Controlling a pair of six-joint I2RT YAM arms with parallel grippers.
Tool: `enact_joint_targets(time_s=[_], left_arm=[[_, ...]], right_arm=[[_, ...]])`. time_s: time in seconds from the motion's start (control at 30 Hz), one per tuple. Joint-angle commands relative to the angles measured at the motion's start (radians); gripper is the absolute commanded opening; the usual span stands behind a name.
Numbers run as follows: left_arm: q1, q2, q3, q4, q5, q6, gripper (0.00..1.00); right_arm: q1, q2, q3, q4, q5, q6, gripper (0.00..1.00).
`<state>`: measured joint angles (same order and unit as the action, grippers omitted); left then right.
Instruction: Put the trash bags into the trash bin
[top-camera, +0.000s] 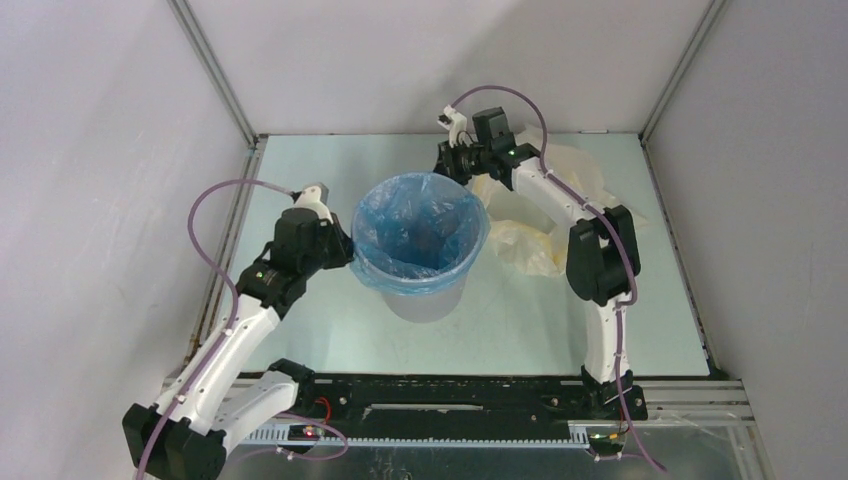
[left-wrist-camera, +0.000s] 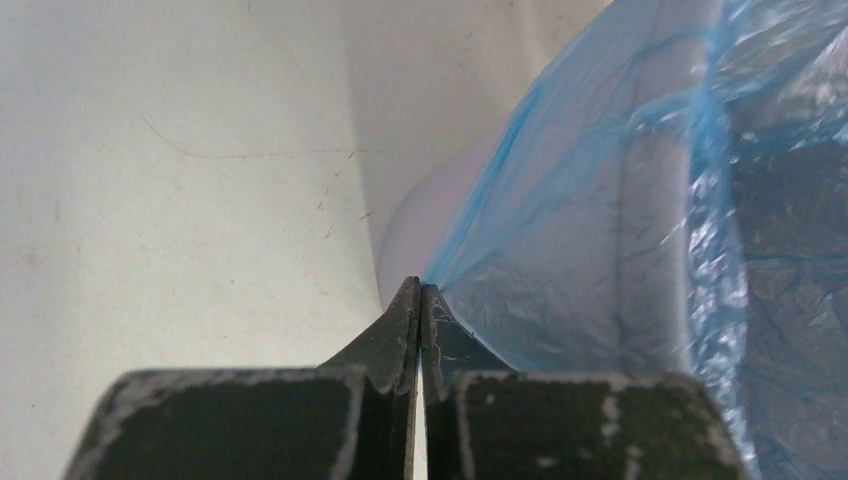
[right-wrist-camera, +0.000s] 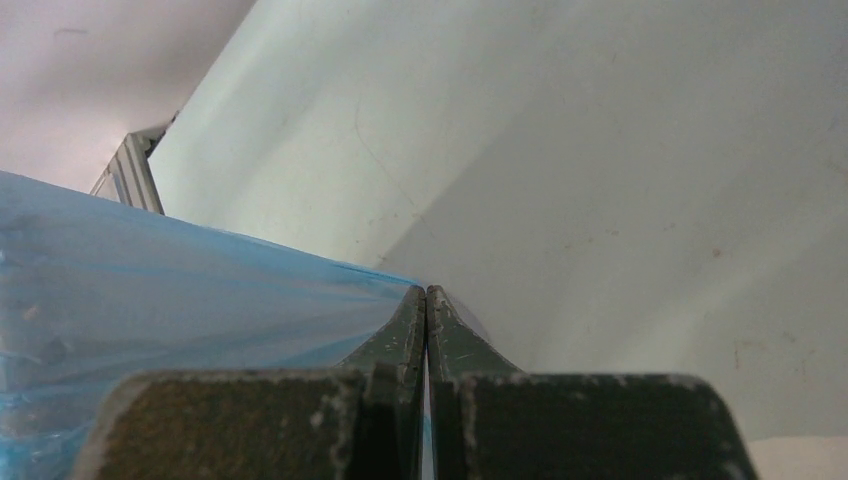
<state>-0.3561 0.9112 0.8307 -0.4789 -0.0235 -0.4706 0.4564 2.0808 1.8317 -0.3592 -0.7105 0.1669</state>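
Over bin (top-camera: 432, 300) rim, blue bag (top-camera: 415, 215) draped; hem pinched at bin's left side by left gripper (left-wrist-camera: 420, 290), at far right by right gripper (right-wrist-camera: 427, 295).

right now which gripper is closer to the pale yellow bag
Right. The right gripper pinches the blue bag at the bin rim's far right, beside the pale yellow bag; the left gripper pinches it on the bin's opposite side.

Lit brightly and diffusely from overhead; threw only a faint, soft shadow on the pale green tabletop (top-camera: 560, 320) beside the round pale grey-lavender plastic bin (top-camera: 428, 300). Caught small glints on the crinkly translucent blue plastic bag (top-camera: 420, 235). Rendered crisp overhead, slightly soft in both wrist close-ups.
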Motion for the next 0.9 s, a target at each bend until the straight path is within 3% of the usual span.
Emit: enact_joint_targets(time_s=[0.0,0.3,0.47,0.6,0.7,0.77,0.87], left_arm=[[0.018,-0.053,-0.038,0.041,-0.027,-0.021,0.02],[0.024,-0.105,-0.09,0.054,-0.028,-0.037,0.04],[0.031,-0.191,-0.114,0.054,-0.055,-0.077,0.27],[0.042,-0.251,-0.088,-0.001,-0.061,-0.056,0.28],[0.045,-0.27,-0.049,-0.079,-0.061,-0.043,0.34],[0.045,-0.287,-0.039,-0.119,-0.055,-0.042,0.41],[0.046,-0.323,-0.039,-0.151,-0.042,-0.054,0.43]], right_arm=[[-0.004,-0.051,-0.063,0.064,0.028,0.024,0.0],[-0.009,-0.108,-0.059,0.009,0.135,-0.009,0.01],[-0.01,-0.225,-0.069,-0.061,0.349,-0.019,0.25],[-0.01,-0.312,-0.075,-0.137,0.516,-0.005,0.38],[-0.011,-0.389,-0.106,-0.17,0.584,0.01,0.47],[-0.012,-0.463,-0.166,-0.158,0.601,0.034,0.49],[-0.012,-0.61,-0.343,-0.048,0.597,0.081,0.57]])
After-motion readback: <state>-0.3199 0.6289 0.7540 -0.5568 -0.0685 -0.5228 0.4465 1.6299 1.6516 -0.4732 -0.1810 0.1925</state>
